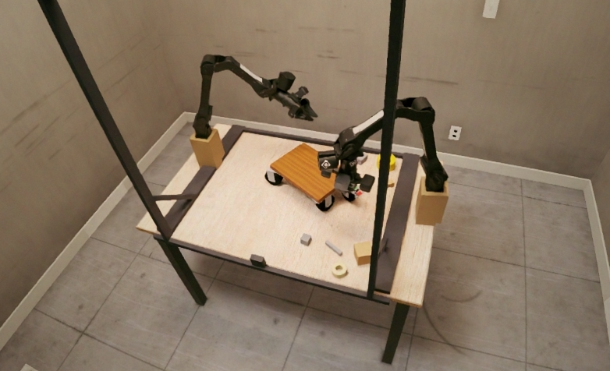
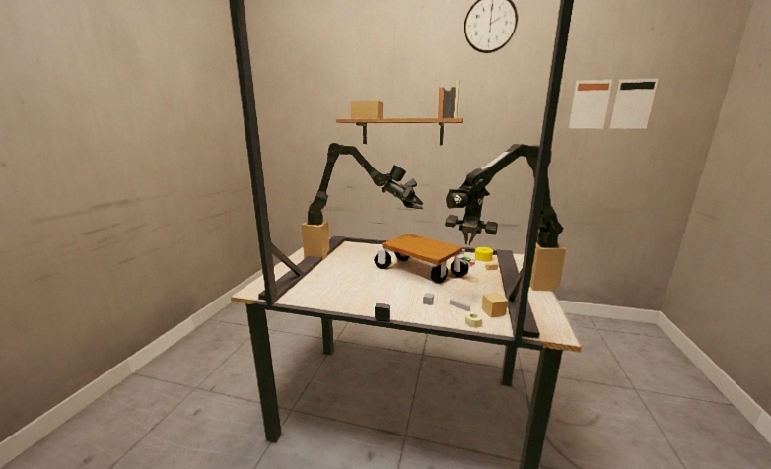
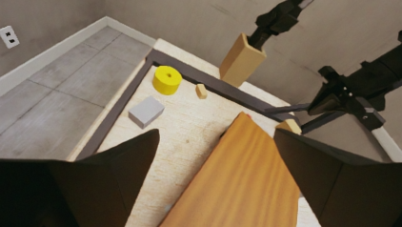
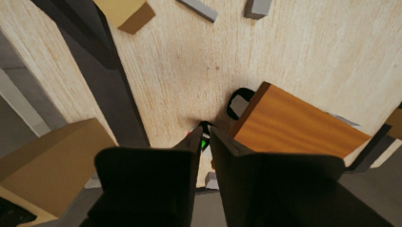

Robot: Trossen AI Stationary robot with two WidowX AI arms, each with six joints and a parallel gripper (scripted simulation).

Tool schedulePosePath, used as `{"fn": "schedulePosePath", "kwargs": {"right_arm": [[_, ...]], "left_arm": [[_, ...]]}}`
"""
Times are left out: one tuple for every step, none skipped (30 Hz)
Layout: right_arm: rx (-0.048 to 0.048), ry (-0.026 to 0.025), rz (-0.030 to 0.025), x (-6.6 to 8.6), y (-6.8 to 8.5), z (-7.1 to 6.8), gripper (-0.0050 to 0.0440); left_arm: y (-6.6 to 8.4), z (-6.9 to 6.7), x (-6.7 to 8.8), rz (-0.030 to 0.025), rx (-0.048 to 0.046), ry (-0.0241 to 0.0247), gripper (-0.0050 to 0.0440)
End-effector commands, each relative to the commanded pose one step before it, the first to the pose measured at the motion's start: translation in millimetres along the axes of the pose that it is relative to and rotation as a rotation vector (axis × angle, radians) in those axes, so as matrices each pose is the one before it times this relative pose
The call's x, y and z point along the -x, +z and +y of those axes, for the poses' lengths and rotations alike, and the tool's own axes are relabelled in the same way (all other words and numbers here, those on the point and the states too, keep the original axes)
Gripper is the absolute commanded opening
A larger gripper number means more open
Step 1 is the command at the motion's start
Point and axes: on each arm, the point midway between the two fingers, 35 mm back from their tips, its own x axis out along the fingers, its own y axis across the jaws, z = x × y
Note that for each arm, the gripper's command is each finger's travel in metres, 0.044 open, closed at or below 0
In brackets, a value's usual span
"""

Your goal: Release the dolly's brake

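Note:
The dolly has an orange wooden deck and black casters and stands on the table; it also shows in the exterior view and both wrist views. The brake pedal, with a green and a red end, sits at the corner caster nearest the right arm. My right gripper is shut, points straight down and hangs just above that pedal; I cannot tell if it touches. My left gripper is open and empty, high above the dolly's far edge.
A yellow cylinder, a grey block and a small tan block lie behind the dolly. A grey cube, a grey bar, a tan cube and a pale ring lie near the front edge. Black frame posts stand at the table's sides.

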Motion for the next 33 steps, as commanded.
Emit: {"fn": "schedulePosePath", "kwargs": {"right_arm": [[-0.28026,0.0186,-0.01459,-11.75,-15.65,-5.41,0.0],[-0.06428,0.00421,-0.00262,-2.01,-3.0,-1.88,0.0],[-0.06462,0.00412,-0.00268,-1.9,-2.89,-2.05,0.0],[-0.0635,0.00413,-0.00241,-1.92,-2.79,-2.19,0.0],[-0.06332,0.0047,-0.0015,-2.17,-2.72,-2.27,0.0],[-0.06322,0.00512,-0.00067,-2.37,-2.64,-2.36,0.0],[-0.06328,0.00512,-0.00048,-2.35,-2.53,-2.48,0.0],[-0.06331,0.00512,-0.00029,-2.32,-2.41,-2.61,0.0],[-0.06327,0.00499,-0.00037,-2.2,-2.26,-2.75,0.0],[-0.06341,0.00479,-0.00071,-2.01,-2.09,-2.88,0.0],[0.0,0.0,0.0,0.0,0.0,0.0,0.0],[0.0,0.0,0.0,0.0,0.0,0.0,0.0],[-0.10109,0.00346,-0.00523,-0.51,-1.62,-3.23,0.0],[-0.09392,0.00826,-0.00035,-3.38,-2.96,-5.49,0.0],[-0.06616,0.00673,0.00115,-3.01,-2.15,-4.54,0.0],[-0.0603,0.00436,0.00084,-2.01,-1.31,-3.16,-0.0001],[-0.06184,0.00466,0.00109,-2.08,-1.22,-3.36,-0.0001],[-0.06317,0.00467,0.00131,-2.02,-1.04,-3.38,-0.0002],[-0.06382,0.00466,0.00151,-1.98,-0.87,-3.41,-0.0002],[-0.06416,0.0046,0.00167,-1.95,-0.7,-3.45,-0.0003],[-0.06312,0.00445,0.0017,-1.93,-0.53,-3.51,-0.0003],[-0.06325,0.00454,0.00129,-1.74,-0.3,-3.55,-0.0003],[-0.06313,0.00455,0.00113,-1.61,-0.1,-3.55,-0.0004],[-0.06218,0.00425,0.00099,-1.41,0.1,-3.29,-0.0004],[-0.06207,0.00416,0.00113,-1.37,0.25,-3.24,-0.0005],[-0.06123,0.00389,0.00123,-1.29,0.39,-3.06,-0.0005],[-0.06035,0.00353,0.00138,-1.21,0.49,-2.83,-0.0013],[0.0,0.0,0.0,0.0,0.0,0.0,-0.0013],[0.0,0.0,0.0,0.0,0.0,0.0,-0.0013],[-0.06215,0.0043,-0.00004,-0.68,0.79,-2.69,-0.002],[-0.04836,0.00322,0.00155,-1.12,0.73,-2.62,-0.0028],[-0.03289,0.00189,0.00153,-0.89,0.52,-1.79,-0.0035],[-0.01741,0.00099,0.00083,-0.47,0.3,-0.94,-0.0042]], "left_arm": [[-30.08,-10.95,11.12,0.00498,-0.05074,0.03448,0.044],[-8.03,-0.77,1.55,0.00789,-0.00991,0.00896,0.044],[-8.02,-0.78,1.66,0.00797,-0.01009,0.0089,0.044],[-8.04,-0.79,1.77,0.00809,-0.01032,0.00889,0.044],[-8.07,-0.8,1.88,0.00819,-0.01055,0.00887,0.044],[-8.08,-0.8,1.99,0.00829,-0.01078,0.00885,0.044],[-8.07,-0.8,2.09,0.00836,-0.01098,0.0088,0.044],[-8.08,-0.8,2.2,0.00845,-0.0112,0.00877,0.044],[-8.08,-0.79,2.3,0.00852,-0.0114,0.00873,0.044],[-8.06,-0.79,2.39,0.00857,-0.0116,0.00867,0.044],[0.0,0.0,0.0,0.0,0.0,0.0,0.044],[0.0,0.0,0.0,0.0,0.0,0.0,0.044],[-8.05,-0.78,2.48,0.00863,-0.01179,0.00862,0.044],[-14.08,-1.28,4.61,0.01526,-0.02115,0.01499,0.044],[-11.3,-1.0,3.89,0.01238,-0.01746,0.01196,0.044],[-7.67,-0.68,2.72,0.00846,-0.0121,0.00807,0.044],[-8.02,-0.68,2.93,0.0089,-0.01286,0.00841,0.044],[-7.91,-0.65,2.97,0.00882,-0.0129,0.00826,0.044],[-7.88,-0.62,3.04,0.00883,-0.01306,0.00819,0.044],[-7.87,-0.59,3.11,0.00886,-0.01326,0.00815,0.044],[-7.91,-0.56,3.2,0.00894,-0.01355,0.00817,0.044],[-7.96,-0.53,3.3,0.00903,-0.01385,0.00818,0.044],[-7.93,-0.49,3.35,0.00902,-0.01402,0.00812,0.044],[-7.36,-0.43,3.17,0.0084,-0.01321,0.00752,0.044],[-7.26,-0.39,3.18,0.00831,-0.01321,0.00739,0.044],[-6.87,-0.33,3.06,0.00788,-0.01268,0.00697,0.044],[-6.39,-0.28,2.88,0.00734,-0.01194,0.00647,0.044],[0.0,0.0,0.0,0.0,0.0,0.0,0.044],[0.0,0.0,0.0,0.0,0.0,0.0,0.044],[-6.34,-0.25,2.9,0.00728,-0.01197,0.0064,0.044],[-6.05,-0.21,2.8,0.00696,-0.01157,0.0061,0.044],[-4.11,-0.13,1.91,0.00473,-0.00793,0.00413,0.044],[-2.18,-0.07,1.02,0.0025,-0.00422,0.00218,0.044]]}}
